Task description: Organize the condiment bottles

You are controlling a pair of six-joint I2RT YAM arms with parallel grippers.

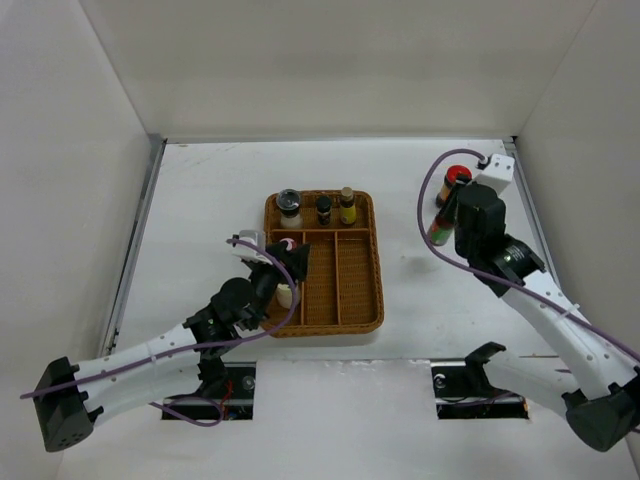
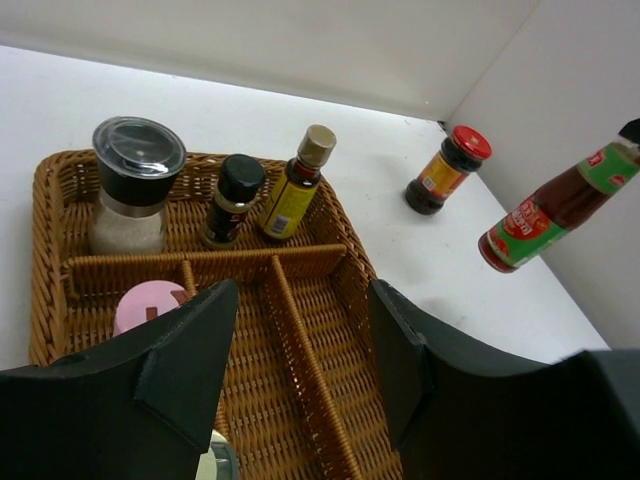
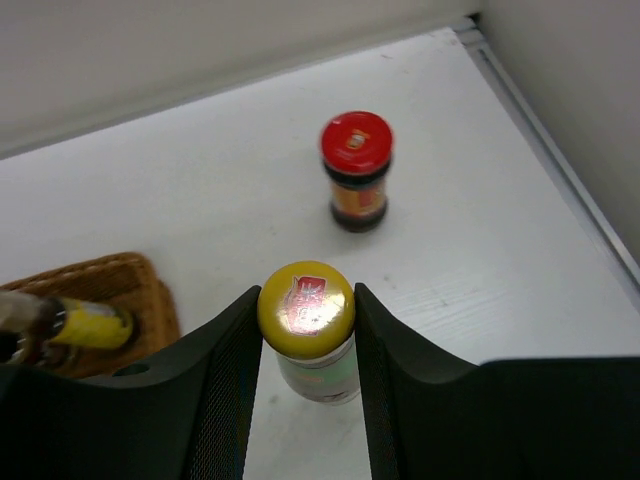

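Condiment bottles are sitting partly inside the brown wicker divided tray [image 1: 372, 262] and partly on the white desk [image 1: 200, 200] to its right. Three are standing in a row in the tray's long far compartment. The grey-lidded clear jar [image 2: 137, 185] is at the left, the slim black-capped dark bottle [image 2: 232, 200] is in the middle, and the slim yellow-labelled bottle [image 2: 295, 185] is at the right. The pink-capped bottle [image 2: 150, 305] is standing in the near-left compartment, its cap showing just past one finger of the left hand. The pale-yellow-capped bottle [image 1: 285, 295] is sitting in that same compartment, closer to the arms and partly hidden under the left arm.

The left hand [image 2: 300, 360] is hovering over the tray's near compartments. Its fingers are standing spread, with only wicker showing between them, and they are pinching nothing.

Well to the right of the tray, the right hand [image 3: 306, 300] is gripping the green-and-red-labelled yellow-capped bottle [image 2: 555, 205]. Its two fingers are pressing against either side of the cap from above. The bottle's base is lifted clear of the desk. The red-lidded dark jar [image 3: 356, 170] is standing upright on the desk just beyond that bottle, apart from it and nearer the far right corner.
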